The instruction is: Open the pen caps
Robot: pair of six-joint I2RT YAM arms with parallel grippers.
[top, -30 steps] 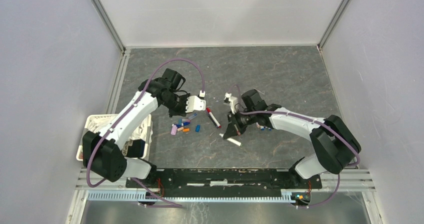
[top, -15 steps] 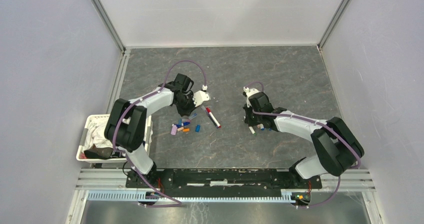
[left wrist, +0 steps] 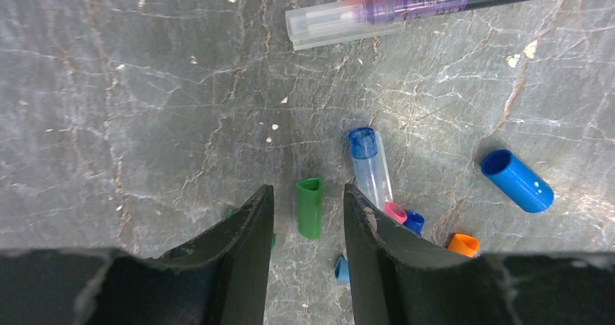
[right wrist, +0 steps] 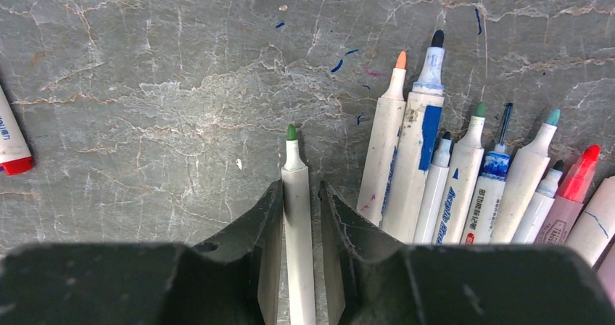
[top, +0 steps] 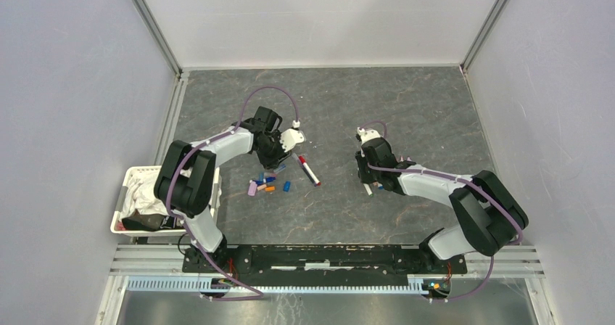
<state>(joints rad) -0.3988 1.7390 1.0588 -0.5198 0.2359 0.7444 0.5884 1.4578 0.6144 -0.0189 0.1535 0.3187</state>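
In the left wrist view my left gripper (left wrist: 308, 188) is open just above the table, with a green pen cap (left wrist: 310, 207) lying loose between its fingers. Other caps lie to its right: a blue one (left wrist: 516, 180), an orange one (left wrist: 463, 244), a pink one (left wrist: 395, 212) and a clear one with a blue end (left wrist: 370, 167). My right gripper (right wrist: 301, 183) is slightly open around a white pen with a bare green tip (right wrist: 297, 216), low over the table. Several uncapped pens (right wrist: 464, 180) lie in a row to its right. From above, the left gripper (top: 274, 154) is over the cap cluster (top: 265, 186) and the right gripper (top: 365, 176) is by the pens.
A pen with a red cap (top: 309, 170) lies between the two arms, and a clear pen with a purple core (left wrist: 377, 13) lies beside it. A white basket (top: 134, 176) with cloth in it stands at the left edge. Grey walls surround the table.
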